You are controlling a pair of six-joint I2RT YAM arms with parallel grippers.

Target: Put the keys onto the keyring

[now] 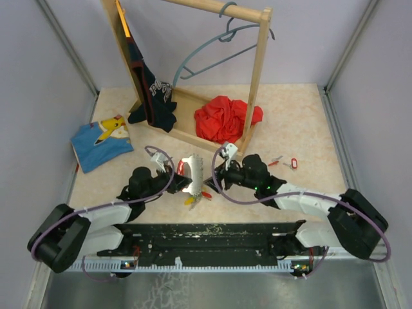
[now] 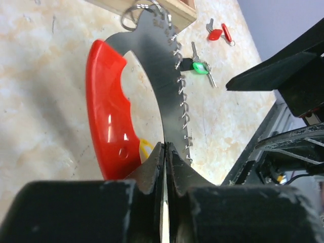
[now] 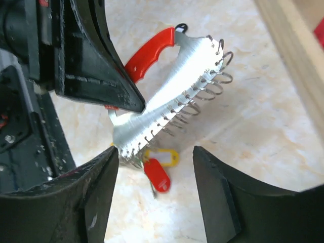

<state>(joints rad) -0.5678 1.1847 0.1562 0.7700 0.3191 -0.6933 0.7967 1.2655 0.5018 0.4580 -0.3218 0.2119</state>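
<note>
Nearest in, the left hand [image 2: 165,148] is pinched tight on the low edge of the red-handled silver metal keyring [image 2: 169,91], its curved plate standing on edge with wire loops along one side. At its 3 o'clock in the overhead view is the right hand [image 3: 155,154], fingers spread wide and gripping nothing. The plate hangs just past them, with a red plastic tab [image 3: 157,174] and a yellow plastic tab [image 3: 169,156] dangling at its low end. Further out on the beige speckled tabletop [image 2: 45,101] lies a green-headed silver key [image 2: 201,67], with two red-headed silver keys [image 2: 215,34] beyond it, at 3 o'clock from the keyring. At 12 o'clock stands the pale wooden clothes rack [image 1: 254,96] with a crumpled red cloth [image 1: 225,119] on its base, and at 10 o'clock is a folded blue cartoon shirt [image 1: 100,141].
</note>
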